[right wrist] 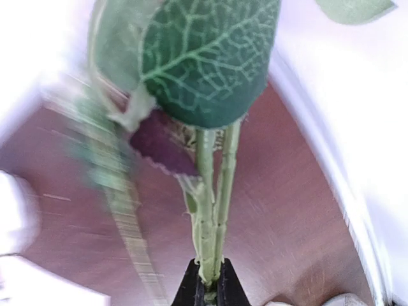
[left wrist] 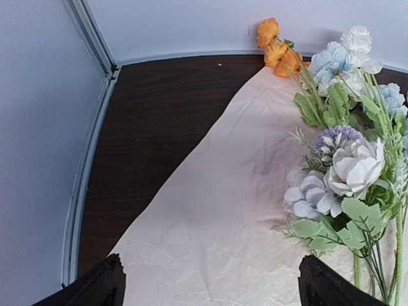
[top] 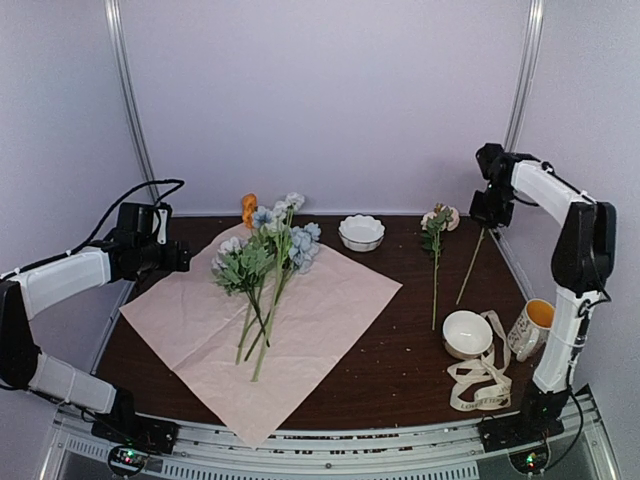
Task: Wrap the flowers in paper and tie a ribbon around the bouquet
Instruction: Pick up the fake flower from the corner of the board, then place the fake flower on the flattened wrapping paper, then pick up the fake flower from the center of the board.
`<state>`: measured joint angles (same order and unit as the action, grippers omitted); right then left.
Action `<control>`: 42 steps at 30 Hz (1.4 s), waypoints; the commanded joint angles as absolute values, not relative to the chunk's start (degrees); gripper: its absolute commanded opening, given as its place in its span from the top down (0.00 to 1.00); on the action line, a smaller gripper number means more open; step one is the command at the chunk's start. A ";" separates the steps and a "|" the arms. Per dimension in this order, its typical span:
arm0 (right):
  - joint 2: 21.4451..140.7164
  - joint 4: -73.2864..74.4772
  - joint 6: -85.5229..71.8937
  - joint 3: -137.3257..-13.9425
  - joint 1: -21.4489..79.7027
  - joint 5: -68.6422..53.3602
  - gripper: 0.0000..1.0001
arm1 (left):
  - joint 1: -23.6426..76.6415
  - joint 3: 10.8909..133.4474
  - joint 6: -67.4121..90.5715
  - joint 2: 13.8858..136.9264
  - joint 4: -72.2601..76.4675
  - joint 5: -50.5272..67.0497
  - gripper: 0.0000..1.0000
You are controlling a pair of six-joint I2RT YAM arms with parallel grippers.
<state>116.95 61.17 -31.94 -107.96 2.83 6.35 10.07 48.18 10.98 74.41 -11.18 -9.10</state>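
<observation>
Right gripper (right wrist: 209, 280): fingers pinch a loose stem (right wrist: 211, 204) at far right, well apart from the paper (top: 330, 300). The flowers (top: 265, 265) lie on it. Left gripper (left wrist: 210, 294): fingers spread. Apparent step: gathering. Next: carry the stem to the bunch.

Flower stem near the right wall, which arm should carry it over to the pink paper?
Right. The right gripper is shut on that stem, while the left gripper hangs open over the left side of the paper, far from it.
</observation>
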 commanded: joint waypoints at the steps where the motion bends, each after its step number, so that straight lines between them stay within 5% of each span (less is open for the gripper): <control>1: 96.19 41.03 -24.43 -102.46 10.98 9.25 1.00 | 9.91 50.36 10.87 74.63 -10.49 -9.65 0.02; 7: 89.94 16.13 -28.44 -96.15 26.94 -6.61 1.00 | 9.93 50.88 12.50 74.17 -11.17 -7.84 0.02; 15: 118.65 28.98 -33.95 -122.33 43.66 -13.85 1.00 | 9.90 50.10 13.92 73.13 -12.82 -9.02 0.02; 27: 144.20 32.26 -42.92 -137.28 49.62 -23.81 1.00 | 9.93 50.54 13.60 74.76 -12.82 -8.86 0.02; 28: 144.61 32.90 -42.60 -137.41 49.53 -24.37 0.95 | 9.92 50.61 13.61 74.86 -12.87 -8.92 0.03; 29: 144.59 33.92 -41.90 -137.71 49.31 -24.41 0.78 | 9.93 50.55 13.46 74.95 -12.91 -9.03 0.02; 32: 141.44 37.93 -36.13 -138.28 48.50 -21.00 0.48 | 9.88 50.62 13.45 75.06 -12.92 -9.05 0.02; 38: 126.95 50.02 -25.28 -132.62 43.18 -6.46 0.18 | 9.91 51.02 13.48 75.15 -13.09 -8.81 0.02; 42: 122.11 61.21 -22.88 -126.20 35.68 10.03 0.17 | 9.93 51.19 13.73 75.32 -13.14 -8.15 0.02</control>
<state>129.12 47.81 -28.45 -130.08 43.07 -8.84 10.07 49.30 13.41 74.70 -13.85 -8.75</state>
